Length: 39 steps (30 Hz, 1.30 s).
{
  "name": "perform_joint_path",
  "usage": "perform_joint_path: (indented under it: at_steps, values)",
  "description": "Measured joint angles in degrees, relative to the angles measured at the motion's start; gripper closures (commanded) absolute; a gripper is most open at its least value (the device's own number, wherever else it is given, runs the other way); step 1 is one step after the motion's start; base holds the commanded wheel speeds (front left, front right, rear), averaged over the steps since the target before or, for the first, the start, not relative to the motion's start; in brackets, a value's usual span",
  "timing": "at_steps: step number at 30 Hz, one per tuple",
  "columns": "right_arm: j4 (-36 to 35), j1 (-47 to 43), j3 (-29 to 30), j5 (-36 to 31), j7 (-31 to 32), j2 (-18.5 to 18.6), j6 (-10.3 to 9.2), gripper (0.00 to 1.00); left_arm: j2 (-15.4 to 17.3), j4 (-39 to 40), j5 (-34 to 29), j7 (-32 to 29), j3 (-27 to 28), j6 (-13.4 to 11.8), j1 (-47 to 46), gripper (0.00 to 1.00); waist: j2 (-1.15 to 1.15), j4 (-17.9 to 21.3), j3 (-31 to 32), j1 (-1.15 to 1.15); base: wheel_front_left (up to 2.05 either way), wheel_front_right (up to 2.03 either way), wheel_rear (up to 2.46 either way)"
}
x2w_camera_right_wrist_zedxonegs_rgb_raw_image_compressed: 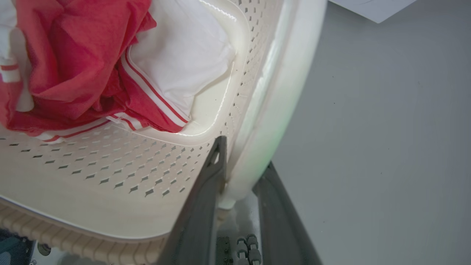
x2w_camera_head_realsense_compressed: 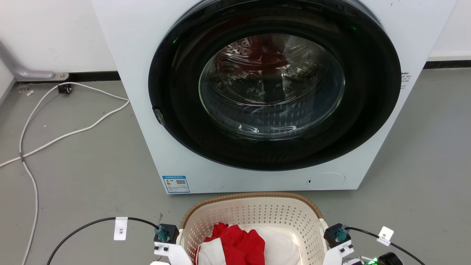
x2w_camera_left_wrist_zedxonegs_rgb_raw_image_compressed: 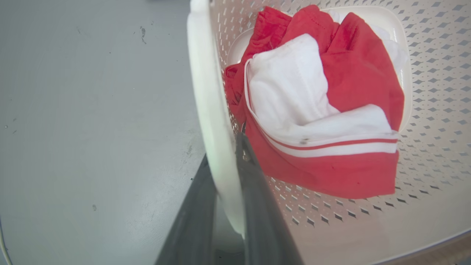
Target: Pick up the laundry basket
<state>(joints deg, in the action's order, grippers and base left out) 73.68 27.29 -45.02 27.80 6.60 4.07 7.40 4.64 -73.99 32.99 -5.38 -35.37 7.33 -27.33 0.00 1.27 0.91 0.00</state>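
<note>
L gripper (x2w_camera_left_wrist_zedxonegs_rgb_raw_image_compressed: 224, 154) jaws clamp laundry basket (x2w_camera_head_realsense_compressed: 254, 213) L handle (x2w_camera_left_wrist_zedxonegs_rgb_raw_image_compressed: 209, 92); R gripper (x2w_camera_right_wrist_zedxonegs_rgb_raw_image_compressed: 244, 154) jaws clamp R handle (x2w_camera_right_wrist_zedxonegs_rgb_raw_image_compressed: 279, 92). Red/white garment (x2w_camera_left_wrist_zedxonegs_rgb_raw_image_compressed: 323, 110) inside basket.

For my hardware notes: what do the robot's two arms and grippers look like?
The left gripper and right gripper each have two long, dark grey, tapering fingers. Each wrist is white, with a black block, a teal connector and a black cable bearing a white tag.
</note>
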Motion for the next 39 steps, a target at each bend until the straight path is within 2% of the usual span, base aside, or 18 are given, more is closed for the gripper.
perform_joint_path:
  at_steps: [39]
  values:
    - [0.2, 0.6, -3.8, 4.1, 0.3, 0.7, 0.00, 1.00, 0.3, 0.0, 3.1, 0.3, -2.7, 0.0, -0.2, 1.00, 0.00, 0.1, -0.6, 0.00, 0.00, 0.00, 0.00]
